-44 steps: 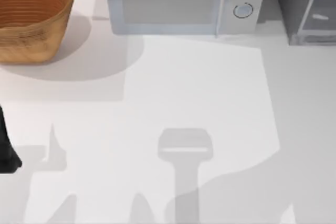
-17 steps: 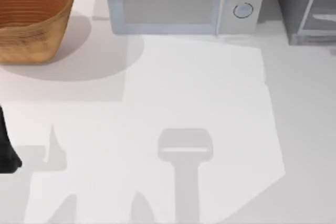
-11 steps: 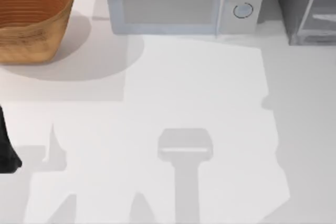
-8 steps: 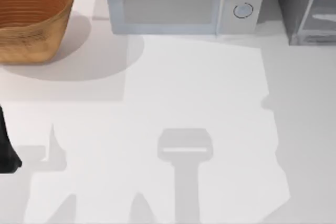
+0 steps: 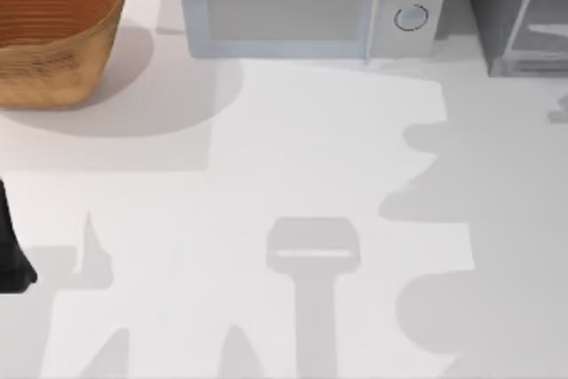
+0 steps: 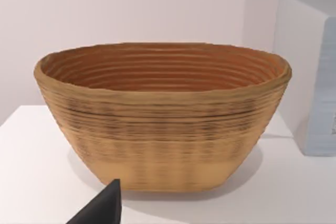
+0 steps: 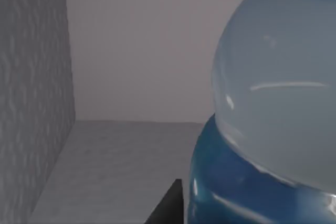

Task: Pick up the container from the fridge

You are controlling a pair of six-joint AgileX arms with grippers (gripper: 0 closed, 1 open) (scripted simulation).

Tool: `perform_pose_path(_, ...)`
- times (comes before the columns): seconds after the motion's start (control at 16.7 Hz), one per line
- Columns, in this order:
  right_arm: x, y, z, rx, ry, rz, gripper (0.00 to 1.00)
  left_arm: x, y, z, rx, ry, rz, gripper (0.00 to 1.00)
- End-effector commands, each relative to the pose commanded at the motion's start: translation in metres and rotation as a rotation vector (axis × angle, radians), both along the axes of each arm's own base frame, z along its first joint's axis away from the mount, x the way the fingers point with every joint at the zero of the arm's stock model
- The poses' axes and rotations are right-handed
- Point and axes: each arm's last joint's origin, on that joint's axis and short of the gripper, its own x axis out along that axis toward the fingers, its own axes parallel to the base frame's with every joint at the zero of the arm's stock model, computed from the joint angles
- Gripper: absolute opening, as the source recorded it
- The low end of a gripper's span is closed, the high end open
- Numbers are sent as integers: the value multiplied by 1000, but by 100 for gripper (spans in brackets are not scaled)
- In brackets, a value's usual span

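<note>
The right gripper's own view sits inside the fridge [image 7: 37, 103], pressed up close to the container [image 7: 273, 114]. A dark finger [image 7: 168, 205] pokes in just beside the bottle's blue band; whether the jaws are spread or pinching the bottle cannot be told from here. The container looms large in this view: a pale, translucent, rounded body with soft highlights above, and a glossy deep-blue label wrapping the lower part. Its cap is out of frame. It appears to stand on the grey floor of the fridge, with a mottled grey side wall on one side and a plain back wall beyond, though the contact with the floor is hidden.

The top view gives what the wrist cannot: the fridge [image 5: 519, 11] stands at the far right corner of the table [image 5: 293, 148], dark grey with a lighter framed door panel, and broad arm shadows spill across the right side of the table.

The left gripper [image 6: 100, 211] is parked at the near left; 1 dark fingertip shows in its wrist view, and its jaw state cannot be told. That view faces the brown woven basket [image 6: 163, 114] at the far left. The white microwave [image 5: 302, 2], with 2 round knobs, stands between basket and fridge.
</note>
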Motion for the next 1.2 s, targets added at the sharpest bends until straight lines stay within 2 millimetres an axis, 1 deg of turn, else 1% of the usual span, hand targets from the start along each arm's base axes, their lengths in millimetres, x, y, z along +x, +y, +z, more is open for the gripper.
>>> perform_pose_path(0.12, -25, 15, 19, -2, -5, -2, 0, 0, 0, 0, 0, 0, 0, 100)
perform_pose_path(0.18, -40, 23, 28, -3, -11, -2, 0, 0, 0, 0, 0, 0, 0, 100)
perform_pose_path(0.3, -77, 39, 44, -5, -32, -3, 0, 0, 0, 0, 0, 0, 0, 100)
perform_pose_path(0.36, -96, 47, 48, -4, -44, -3, 0, 0, 0, 0, 0, 0, 0, 100)
perform_pose_path(0.48, -135, 60, 48, 0, -68, -3, 0, 0, 0, 0, 0, 0, 0, 100)
perform_pose_path(0.6, -167, 69, 37, 7, -84, -1, 0, 0, 0, 0, 0, 0, 0, 100)
perform_pose_path(0.66, -180, 73, 29, 12, -85, 0, 0, 0, 0, 0, 0, 0, 0, 100)
perform_pose_path(0.78, -198, 78, 10, 20, -76, 3, 0, 0, 0, 0, 0, 0, 0, 100)
perform_pose_path(0.9, -208, 81, -8, 27, -61, 6, 0, 0, 0, 0, 0, 0, 0, 100)
perform_pose_path(1.08, -214, 83, -28, 31, -36, 9, 0, 0, 0, 0, 0, 0, 0, 100)
perform_pose_path(1.2, -215, 84, -33, 32, -28, 10, 0, 0, 0, 0, 0, 0, 0, 100)
